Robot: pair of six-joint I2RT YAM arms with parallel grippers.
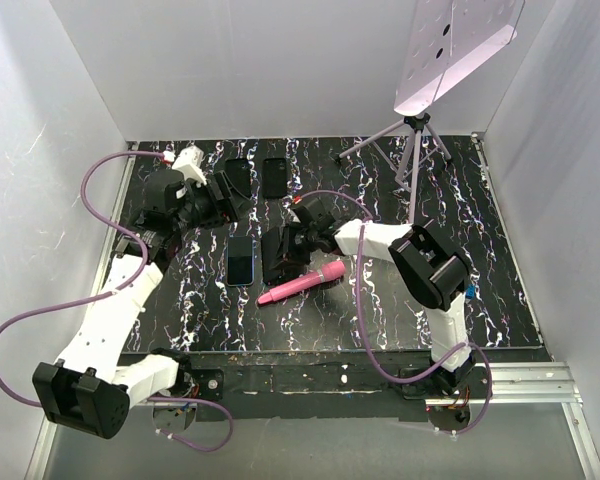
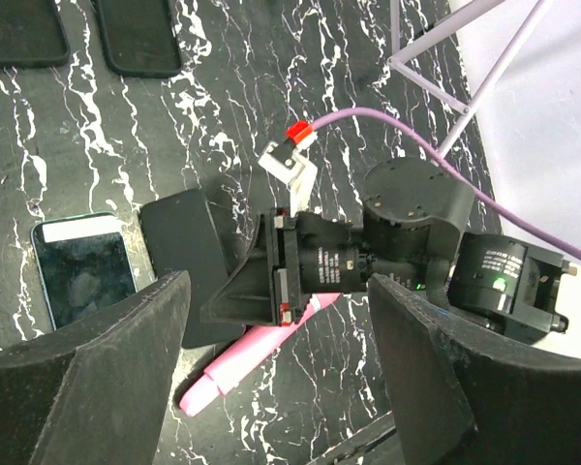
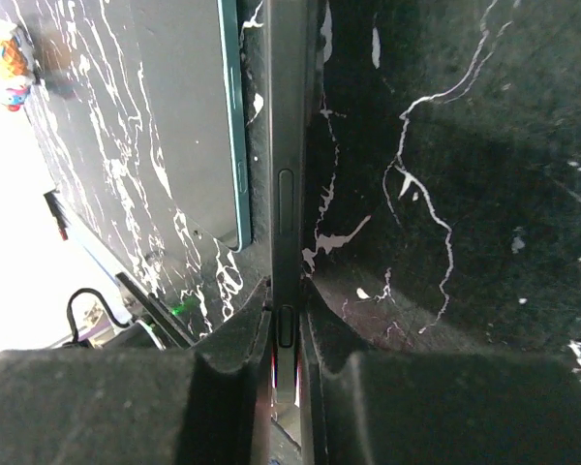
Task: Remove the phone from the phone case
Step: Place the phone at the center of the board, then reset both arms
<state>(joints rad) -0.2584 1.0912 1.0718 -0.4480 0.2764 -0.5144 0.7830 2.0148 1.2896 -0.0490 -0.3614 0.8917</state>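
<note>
The phone (image 1: 242, 261) lies flat on the marbled table, screen up, with a blue-green rim; it also shows in the left wrist view (image 2: 82, 281) and the right wrist view (image 3: 189, 116). Just right of it is a second phone, a black one, out of its case. My right gripper (image 1: 286, 247) is shut on the black phone's edge (image 3: 289, 194), and the fingers (image 3: 242, 339) pinch it near a side button. My left gripper (image 1: 223, 196) hovers behind the phone, open, with nothing between its fingers (image 2: 107, 378).
A pink marker (image 1: 300, 283) lies just in front of the black phone, partly under the right gripper (image 2: 242, 363). Two black cases (image 1: 238, 177) (image 1: 276, 176) lie at the back. A tripod (image 1: 412, 140) with a light panel stands at the back right.
</note>
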